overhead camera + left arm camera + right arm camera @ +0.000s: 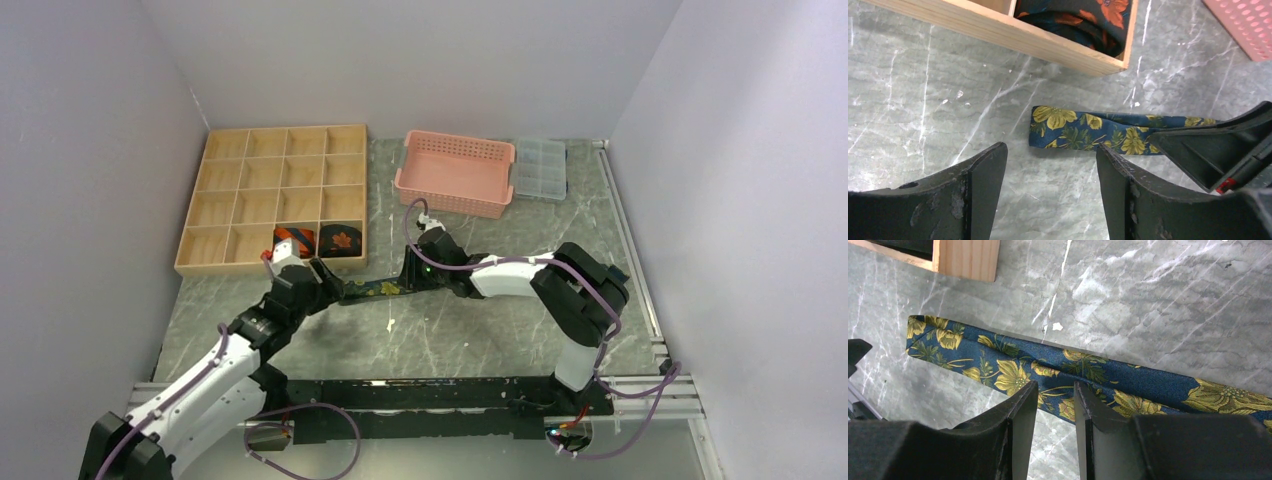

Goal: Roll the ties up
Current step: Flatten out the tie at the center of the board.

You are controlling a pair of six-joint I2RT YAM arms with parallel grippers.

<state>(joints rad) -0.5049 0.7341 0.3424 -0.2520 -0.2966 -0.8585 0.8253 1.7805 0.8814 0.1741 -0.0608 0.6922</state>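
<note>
top view. grey-green marbled table (pixel 450 335) fills the middle of the frame.
wooden tray (pixel 200 266), four by four compartments, upper left of the frame. pink perforated basket (pixel 455 206) upper centre, clear plastic divider box (pixel 540 168) touching its right side.

arms: left one rises from the lower left corner, right one from the lower right. both reach toward frame centre, just below the tray's lower right corner.

left gripper (pixel 1050 152): fingers well apart, nothing between them. in its wrist view the tips sit low in the frame, bare table in the gap, and the near end of the floral tie (pixel 1083 131) lies just above them.

right gripper (pixel 1054 387): fingers stand over the tie's lower edge with a narrow gap, blue fabric showing through it. cannot tell whether they pinch the cloth or only rest on it.

the floral tie lies flat on the table at centre frame in the top view, a dark strip running between the two grippers, close below the tray's front wall but apart from it. blue ground, yellow-green flowers.

striped tie (pixel 295 238), orange and black, bundled in the tray's bottom row, third compartment from the left.
leaf tie (pixel 342 241), black and orange, bundled in the tray's lower right corner compartment.
</note>
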